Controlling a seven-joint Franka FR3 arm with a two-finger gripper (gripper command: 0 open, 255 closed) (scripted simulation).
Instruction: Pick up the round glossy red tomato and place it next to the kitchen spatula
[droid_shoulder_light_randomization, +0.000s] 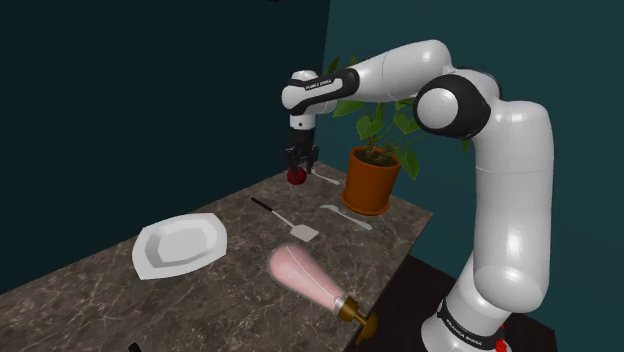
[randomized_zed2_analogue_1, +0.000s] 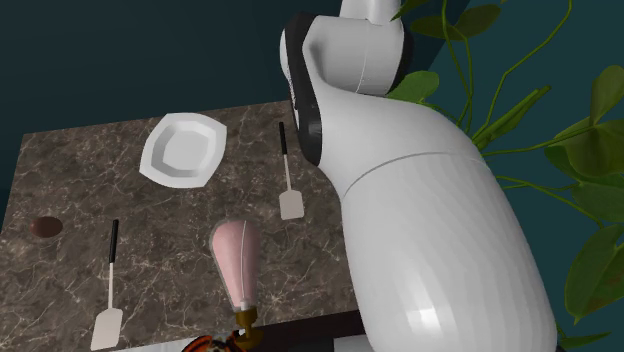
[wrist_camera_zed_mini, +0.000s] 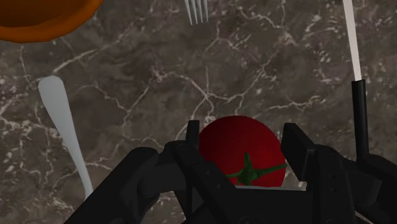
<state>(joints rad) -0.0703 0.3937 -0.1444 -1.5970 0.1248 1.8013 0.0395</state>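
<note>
Red tomato (wrist_camera_zed_mini: 240, 149) sits gripped on both sides between the black jaws low over the marbled counter (droid_shoulder_light_randomization: 230, 290), the pick-up seemingly in hand, with a lift and short carry to the spatula (droid_shoulder_light_randomization: 304, 232) just beside the jaws likely called for next.

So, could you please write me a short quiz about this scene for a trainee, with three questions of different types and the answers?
1. True or false: the gripper has its fingers on either side of the tomato.
2. Which colour is the plant pot that stands near the tomato? A) orange B) blue C) white
3. Fill in the number: counting the spatula beside the white plate, the second exterior view shows ___ spatulas on the table.

Key: 1 true; 2 A; 3 two.
</note>
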